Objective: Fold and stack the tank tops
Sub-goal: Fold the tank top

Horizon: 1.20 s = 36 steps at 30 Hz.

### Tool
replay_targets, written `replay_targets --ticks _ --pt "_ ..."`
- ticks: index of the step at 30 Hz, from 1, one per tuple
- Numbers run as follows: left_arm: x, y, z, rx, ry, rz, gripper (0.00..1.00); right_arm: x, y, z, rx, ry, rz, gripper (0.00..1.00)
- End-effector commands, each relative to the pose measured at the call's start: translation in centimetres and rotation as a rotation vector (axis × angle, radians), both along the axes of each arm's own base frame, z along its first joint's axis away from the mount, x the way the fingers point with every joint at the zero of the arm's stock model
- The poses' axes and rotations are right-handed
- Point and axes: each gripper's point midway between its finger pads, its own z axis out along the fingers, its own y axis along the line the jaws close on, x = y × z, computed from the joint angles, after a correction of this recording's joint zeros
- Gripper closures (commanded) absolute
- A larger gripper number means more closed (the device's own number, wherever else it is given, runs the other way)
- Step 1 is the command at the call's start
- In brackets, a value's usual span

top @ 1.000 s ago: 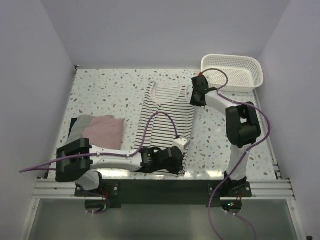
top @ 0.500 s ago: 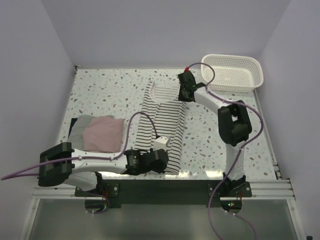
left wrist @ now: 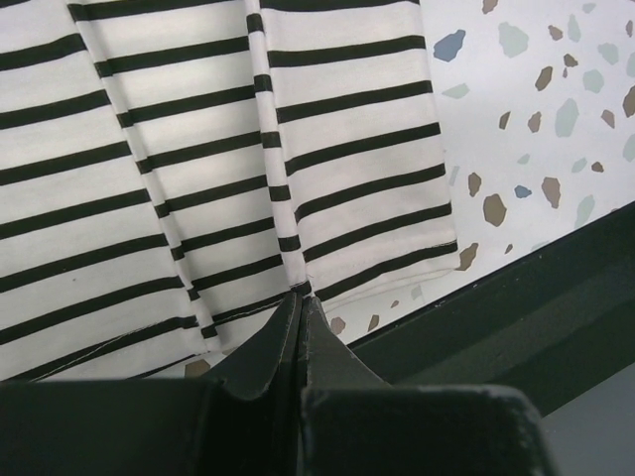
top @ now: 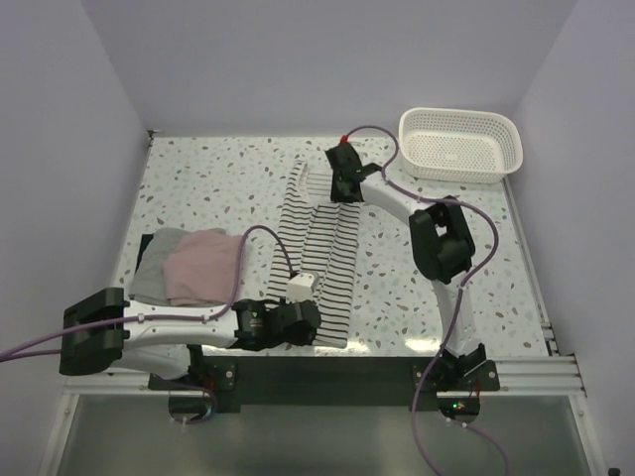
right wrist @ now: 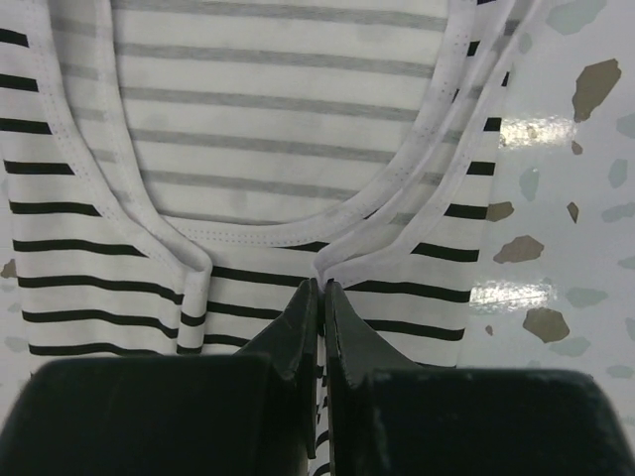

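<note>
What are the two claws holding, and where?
Both pinch the striped top: the left gripper at its bottom hem, the right gripper at its neckline end.

Top view: illumination is bright, even and diffuse, falling from above. Only soft, short shadows are cast beneath the arms. A white glare band is noted along the near edge of the grey-speckled terrazzo tabletop (top: 208, 178). Focus is sharp throughout.

Left wrist view: the white cloth tank top with thin black stripes (left wrist: 198, 149) is rendered crisply. The black left hand (left wrist: 300, 302) at the bottom is underexposed and blurred, its detail lost.

Right wrist view: specular patches are recorded on the tabletop at right. The black right hand (right wrist: 320, 293) is dark and soft-edged.
</note>
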Motion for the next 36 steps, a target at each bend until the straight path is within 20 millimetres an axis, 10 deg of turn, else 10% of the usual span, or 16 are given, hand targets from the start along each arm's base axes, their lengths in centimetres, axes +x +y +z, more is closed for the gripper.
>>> replay_targets --ticks 1,36 --pt "0.1 1.0 -0.2 0.007 0.004 0.038 1.0 1.2 1.4 1.9 0.016 -0.057 -0.016 1.0" --pt "-1.1 3.1 -1.9 0.033 0.062 0.065 0.89 1.1 6.7 0.0 0.097 -0.045 0.046 0.9"
